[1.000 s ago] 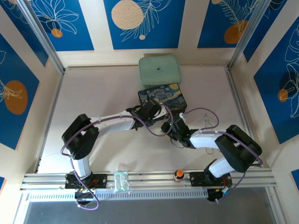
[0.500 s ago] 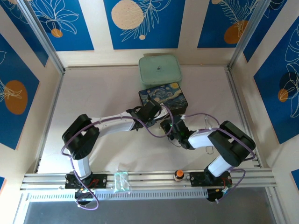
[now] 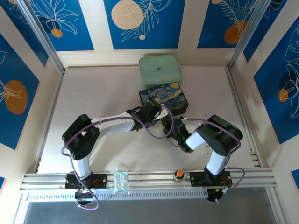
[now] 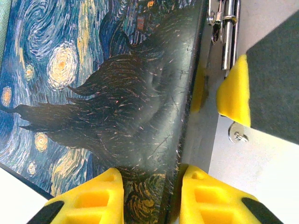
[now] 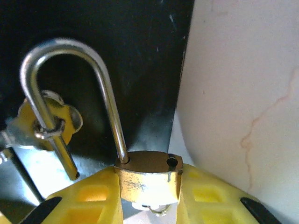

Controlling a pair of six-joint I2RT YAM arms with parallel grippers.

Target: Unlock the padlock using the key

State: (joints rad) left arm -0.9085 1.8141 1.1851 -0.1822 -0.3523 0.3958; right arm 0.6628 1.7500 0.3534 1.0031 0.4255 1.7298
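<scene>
Padlock (image 5: 148,179): brass body, dull and scuffed; shackle (image 5: 108,107) of bright polished steel. Box lid (image 4: 117,107): glossy painted finish, finely scratched. Right pincer (image 5: 149,189) fingers (image 5: 84,200): smooth, matt yellow plastic.

The left arm is stretched forward and rightward, its gripper (image 4: 150,196) closed on the near edge of the box (image 4: 93,93). The right arm is folded sharply at the elbow and turned leftward (the two wrists nearly meet), its gripper (image 5: 149,191) part open around the padlock (image 5: 148,173).
</scene>
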